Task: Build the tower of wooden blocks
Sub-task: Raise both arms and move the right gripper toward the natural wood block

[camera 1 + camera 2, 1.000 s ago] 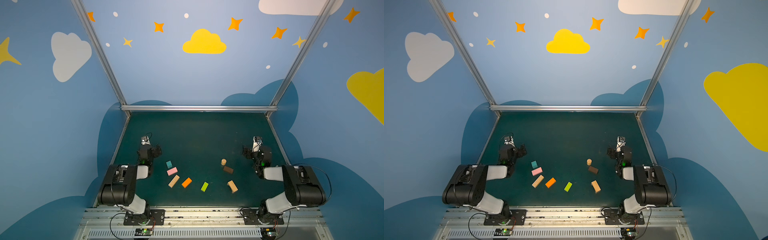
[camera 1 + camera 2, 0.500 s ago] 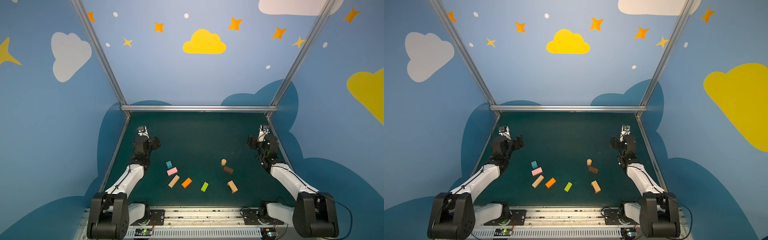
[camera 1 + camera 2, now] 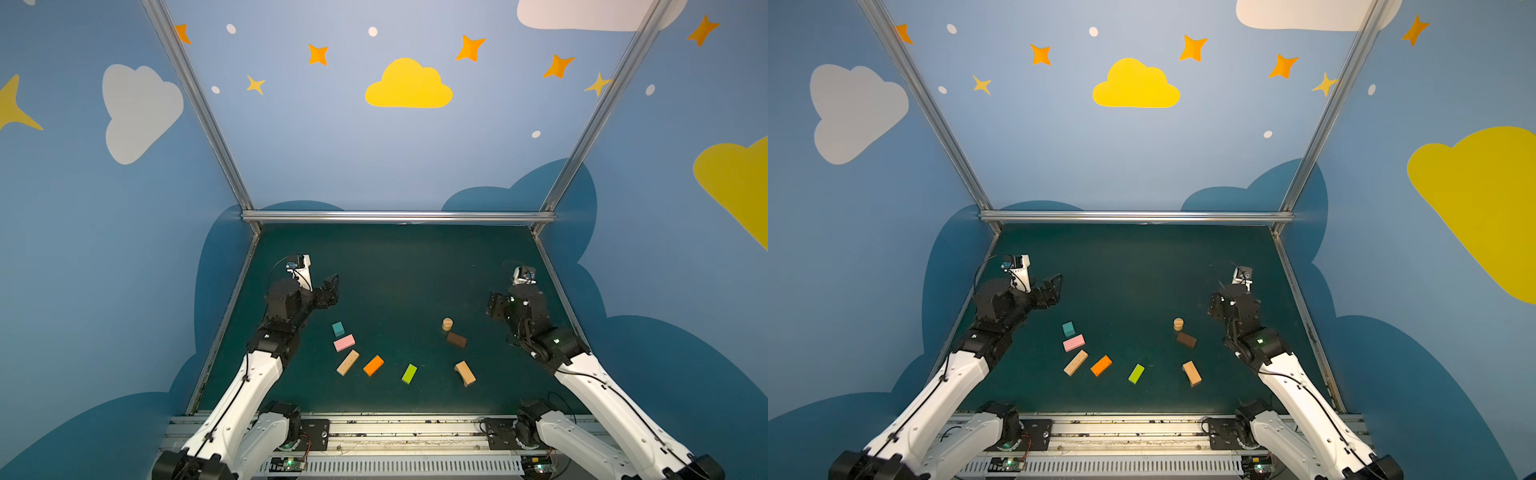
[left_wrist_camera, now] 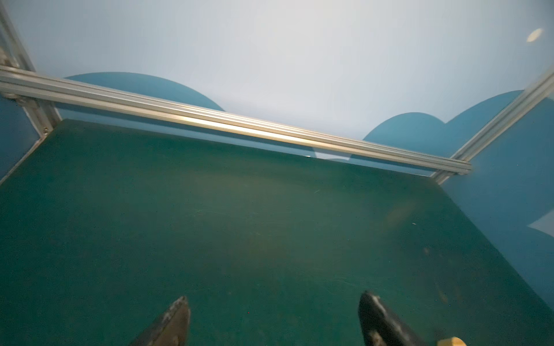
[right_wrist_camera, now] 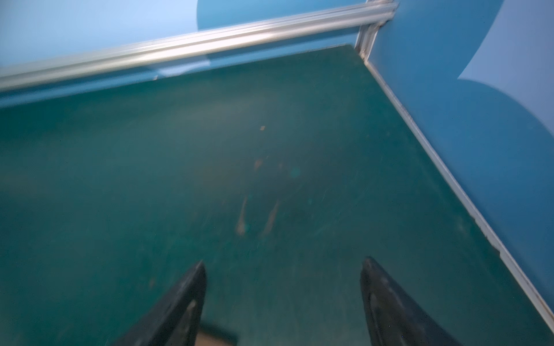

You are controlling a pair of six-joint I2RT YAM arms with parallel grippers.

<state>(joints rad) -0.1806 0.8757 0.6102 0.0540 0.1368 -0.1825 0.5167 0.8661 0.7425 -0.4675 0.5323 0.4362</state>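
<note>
In a top view the blocks (image 3: 373,365), from teal cube (image 3: 338,328) at left to tan arch (image 3: 465,372) at right, lie unstacked near; both arms hover beyond, likely poised to choose.
Left wrist: left gripper (image 4: 274,317) has its jaws apart and is empty.
Right wrist: right gripper (image 5: 283,299) likewise.

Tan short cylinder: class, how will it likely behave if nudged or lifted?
The tan short cylinder stands on a flat end, so a gentle push would probably slide it; tipped over, it would likely roll across the green mat. It looks like solid wood: probably stiff and light. Its curved wall may slip in a flat grip.
</note>
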